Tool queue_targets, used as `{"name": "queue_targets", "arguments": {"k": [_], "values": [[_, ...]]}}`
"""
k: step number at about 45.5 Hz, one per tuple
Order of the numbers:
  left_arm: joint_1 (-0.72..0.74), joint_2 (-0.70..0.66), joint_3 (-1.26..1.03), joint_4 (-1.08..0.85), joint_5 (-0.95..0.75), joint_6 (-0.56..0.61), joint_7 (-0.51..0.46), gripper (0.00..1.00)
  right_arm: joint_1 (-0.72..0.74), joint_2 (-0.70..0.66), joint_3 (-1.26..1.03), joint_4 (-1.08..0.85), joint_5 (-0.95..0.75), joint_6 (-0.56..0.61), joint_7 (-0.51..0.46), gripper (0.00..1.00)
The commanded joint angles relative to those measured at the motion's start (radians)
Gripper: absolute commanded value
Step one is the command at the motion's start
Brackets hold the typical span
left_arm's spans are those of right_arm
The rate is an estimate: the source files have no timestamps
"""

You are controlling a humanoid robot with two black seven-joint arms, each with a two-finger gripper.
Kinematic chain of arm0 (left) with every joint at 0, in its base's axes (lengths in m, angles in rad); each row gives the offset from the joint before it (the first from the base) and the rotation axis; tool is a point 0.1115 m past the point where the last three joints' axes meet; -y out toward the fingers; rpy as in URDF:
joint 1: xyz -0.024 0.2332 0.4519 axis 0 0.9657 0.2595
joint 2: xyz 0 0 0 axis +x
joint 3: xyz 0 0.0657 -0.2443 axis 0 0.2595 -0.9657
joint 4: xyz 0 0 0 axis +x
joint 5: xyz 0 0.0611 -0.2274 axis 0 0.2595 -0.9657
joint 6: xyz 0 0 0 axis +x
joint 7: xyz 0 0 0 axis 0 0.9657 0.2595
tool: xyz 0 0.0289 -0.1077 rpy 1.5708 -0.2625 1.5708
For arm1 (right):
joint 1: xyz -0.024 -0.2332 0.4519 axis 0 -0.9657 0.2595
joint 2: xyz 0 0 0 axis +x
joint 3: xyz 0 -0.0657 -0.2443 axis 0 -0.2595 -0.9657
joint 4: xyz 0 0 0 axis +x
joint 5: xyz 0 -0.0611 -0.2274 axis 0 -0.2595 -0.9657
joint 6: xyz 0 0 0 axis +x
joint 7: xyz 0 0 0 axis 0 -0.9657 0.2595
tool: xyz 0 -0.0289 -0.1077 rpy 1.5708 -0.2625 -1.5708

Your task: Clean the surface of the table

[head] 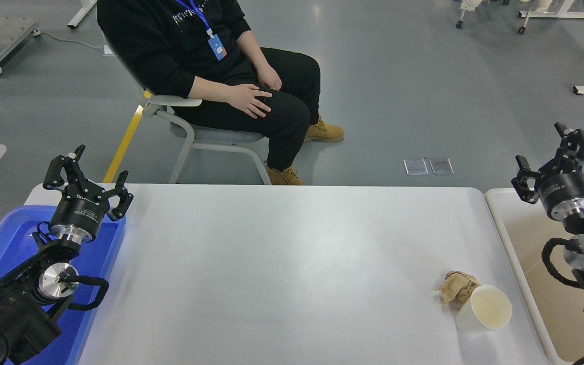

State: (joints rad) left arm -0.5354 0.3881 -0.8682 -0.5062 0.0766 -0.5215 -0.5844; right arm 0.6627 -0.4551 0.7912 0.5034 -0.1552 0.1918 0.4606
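Note:
The white table surface [282, 263] fills the middle of the head view. On it at the near right lie a crumpled brown paper wad [457, 285] and, touching it, a white paper cup [484, 308] standing upright with its mouth up. My right gripper [558, 149] is open and empty, raised at the right edge above the beige tub, well behind the cup. My left gripper [86, 170] is open and empty, parked at the lower left above the blue tray.
A blue plastic tray [3, 253] sits at the table's left end. A beige rimmed tub [540, 284] stands at the right end. A person in black sits on a chair [195, 134] beyond the far edge, hands on thighs.

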Motion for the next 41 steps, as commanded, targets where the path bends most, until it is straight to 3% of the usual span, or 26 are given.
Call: {"name": "queue_targets", "arguments": {"k": [1, 7, 15, 23, 34, 41], "values": [[0.0, 0.0, 0.0, 0.0, 0.0, 0.0, 0.0, 1.0, 0.017, -0.043, -0.098, 0.007, 0.002, 0.021, 0.001, 0.99], [0.0, 0.0, 0.0, 0.0, 0.0, 0.0, 0.0, 1.0, 0.09, -0.128, -0.252, 0.009, -0.038, 0.023, -0.005, 0.99], [0.0, 0.0, 0.0, 0.0, 0.0, 0.0, 0.0, 1.0, 0.313, -0.24, -0.761, 0.01, -0.211, 0.028, -0.002, 0.99], [0.0, 0.0, 0.0, 0.0, -0.001, 0.0, 0.0, 1.0, 0.491, -0.246, -1.151, 0.014, -0.423, 0.029, 0.01, 0.99], [0.0, 0.0, 0.0, 0.0, 0.0, 0.0, 0.0, 1.0, 0.589, -0.272, -1.277, 0.118, -0.811, 0.029, 0.139, 0.99], [0.0, 0.0, 0.0, 0.0, 0.0, 0.0, 0.0, 1.0, 0.633, -0.324, -1.276, 0.283, -1.056, 0.026, 0.185, 0.99]]}}
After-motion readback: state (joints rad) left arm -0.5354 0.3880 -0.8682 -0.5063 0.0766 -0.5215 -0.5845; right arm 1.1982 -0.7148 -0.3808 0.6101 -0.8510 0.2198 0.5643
